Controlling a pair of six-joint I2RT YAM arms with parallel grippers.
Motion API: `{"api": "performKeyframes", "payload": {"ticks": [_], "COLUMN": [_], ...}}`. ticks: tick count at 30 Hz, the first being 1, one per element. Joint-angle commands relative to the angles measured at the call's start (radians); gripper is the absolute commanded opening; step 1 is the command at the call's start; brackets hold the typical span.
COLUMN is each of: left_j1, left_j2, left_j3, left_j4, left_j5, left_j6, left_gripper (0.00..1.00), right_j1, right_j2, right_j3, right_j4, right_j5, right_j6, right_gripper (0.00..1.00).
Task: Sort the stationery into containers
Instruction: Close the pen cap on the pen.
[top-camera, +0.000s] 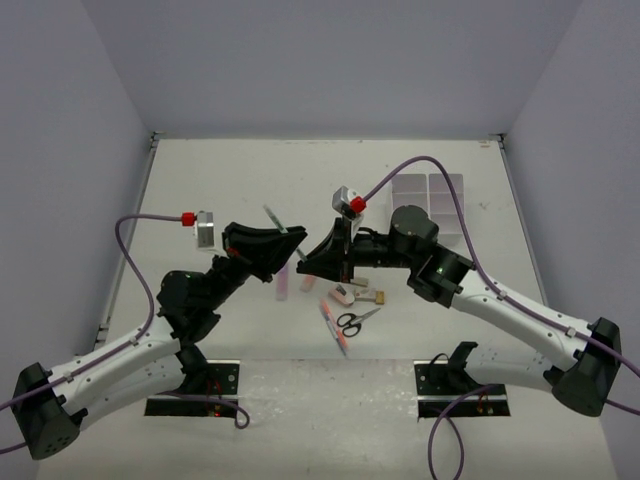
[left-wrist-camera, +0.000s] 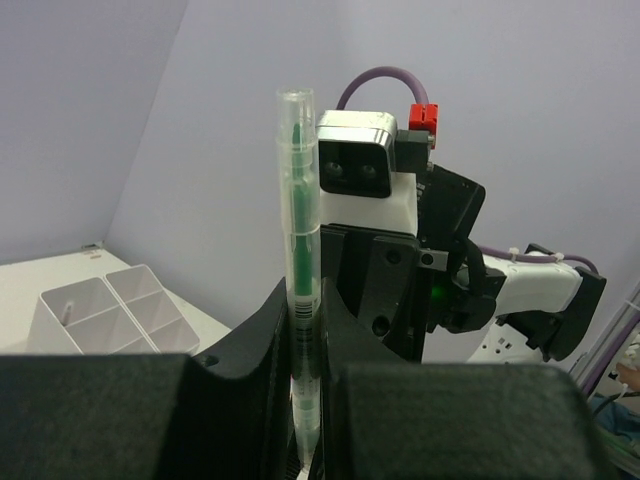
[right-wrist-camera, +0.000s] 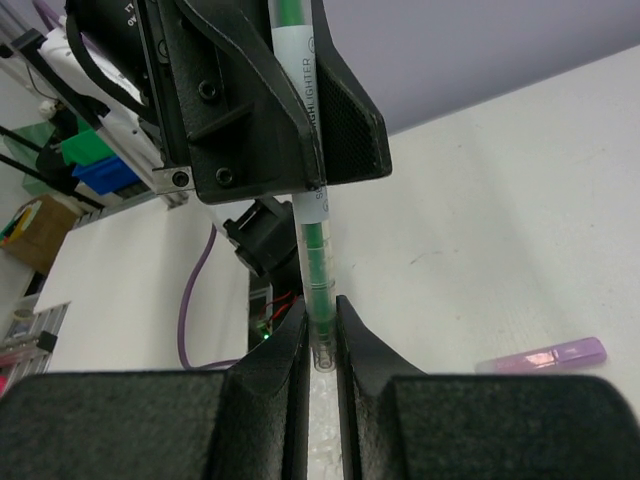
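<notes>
A thin green pen (top-camera: 274, 219) with a clear barrel is held between both grippers above the table. My left gripper (top-camera: 289, 247) is shut on its lower barrel (left-wrist-camera: 300, 200), jaws pressed on both sides (left-wrist-camera: 305, 330). My right gripper (top-camera: 306, 262) faces it and is shut on the tail end (right-wrist-camera: 315, 250), which sits between its fingertips (right-wrist-camera: 320, 335). The white six-compartment container (top-camera: 432, 192) stands at the back right, partly hidden by the right arm, and it also shows in the left wrist view (left-wrist-camera: 110, 315). Below the grippers lie black scissors (top-camera: 354, 320), a pink-red pen (top-camera: 335, 328) and small erasers (top-camera: 345, 295).
A lilac highlighter (right-wrist-camera: 545, 355) lies on the table under the grippers, also seen from above (top-camera: 284, 284). A tan eraser (top-camera: 378, 297) lies beside the white ones. Grey walls enclose the table on three sides. Purple cables loop over both arms.
</notes>
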Motion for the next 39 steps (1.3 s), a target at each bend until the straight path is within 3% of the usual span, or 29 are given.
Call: {"api": "performKeyframes", "payload": {"ticks": [1,7,14,23,26,27,30,32,39], "left_j1": [-0.065,-0.065,-0.047,-0.047,-0.047,-0.047,-0.047,-0.047,-0.046], "left_j2": [0.064,0.015,-0.041,0.070,0.076,0.076,0.066,0.059,0.060], "left_j3": [-0.097,-0.073,0.011,0.136,0.135,0.136,0.157,0.172,0.238], "left_j4": [-0.261,-0.348,-0.505,-0.501,-0.487,-0.487,-0.503,-0.514,-0.529], "left_j5": [0.167,0.123,0.032,0.236,0.229,0.226,0.177,0.151,0.090], "left_j6": [-0.017,0.014,0.093,0.161,0.150,0.150,0.152,0.158,0.170], "left_gripper": [0.00,0.00,0.00,0.00,0.00,0.01,0.23,0.30,0.38], "right_j1": [-0.036,-0.037,-0.034,-0.031,-0.031,-0.031,-0.031,-0.030,-0.031], "right_j2": [-0.002,-0.014,-0.089,-0.165,-0.185,-0.191,-0.206,-0.211,-0.215], "right_j3": [0.176,0.115,-0.086,-0.227,-0.252,-0.258,-0.287,-0.308,-0.352], "right_j4": [0.333,0.323,0.331,0.394,0.397,0.397,0.403,0.419,0.449], "right_j5": [0.077,0.045,0.022,-0.037,-0.023,-0.019,-0.001,-0.001,-0.017], "right_j6": [-0.001,0.004,0.016,0.004,0.007,0.007,0.019,0.028,0.054], "right_gripper": [0.00,0.00,0.00,0.00,0.00,0.00,0.00,0.00,0.00]}}
